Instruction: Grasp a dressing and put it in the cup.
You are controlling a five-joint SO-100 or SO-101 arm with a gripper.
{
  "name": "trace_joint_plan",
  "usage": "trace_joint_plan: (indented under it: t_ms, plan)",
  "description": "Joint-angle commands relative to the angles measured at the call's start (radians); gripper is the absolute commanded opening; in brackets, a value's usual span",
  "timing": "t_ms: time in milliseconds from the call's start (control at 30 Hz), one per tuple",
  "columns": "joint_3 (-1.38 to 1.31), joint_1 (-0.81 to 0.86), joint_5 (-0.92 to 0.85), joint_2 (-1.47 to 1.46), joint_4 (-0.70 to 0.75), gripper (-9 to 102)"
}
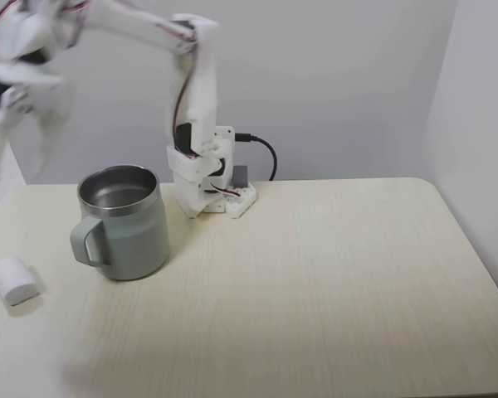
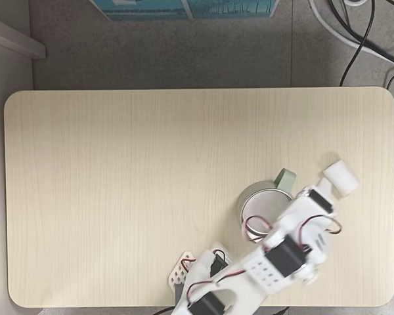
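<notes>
One mug (image 1: 123,222) stands on the pale wooden table (image 1: 315,282), its handle turned toward the one small white dressing (image 1: 14,280), which lies on the tabletop just beside it, untouched. The front fixed view shows the mug's steel inside bare. The arm's base (image 1: 212,186) sits behind the mug with a black cable (image 1: 266,153) plugged in. The gripper (image 1: 17,153) hangs blurred in the air above the dressing, its jaws spread apart and holding nothing. From above, the arm (image 2: 276,256) covers part of the mug (image 2: 266,200), the dressing (image 2: 340,177) lies near the table edge, and floor cables (image 2: 361,33) and a blue box (image 2: 184,8) appear.
</notes>
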Motion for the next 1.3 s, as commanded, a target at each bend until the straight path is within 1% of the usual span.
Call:
trace_joint_plan:
  t_ms: [0, 400, 633, 1000, 1067, 1133, 1200, 1233, 1267]
  plan:
    - [0.077, 0.026, -0.017, 0.110, -0.012, 25]
    - [0.109, 0.121, -0.080, 0.425, -0.152, 29]
    - [0.146, 0.107, -0.086, 0.569, -0.235, 29]
    - [0.135, 0.077, -0.101, 0.647, -0.241, 28]
    - [0.141, 0.074, -0.107, 0.672, -0.235, 25]
    - [0.158, 0.072, -0.107, 0.696, -0.219, 16]
    - [0.179, 0.072, -0.101, 0.716, -0.207, 4]
    - [0.195, 0.072, -0.100, 0.726, -0.195, 0]
    - [0.204, 0.072, -0.097, 0.730, -0.187, 0]
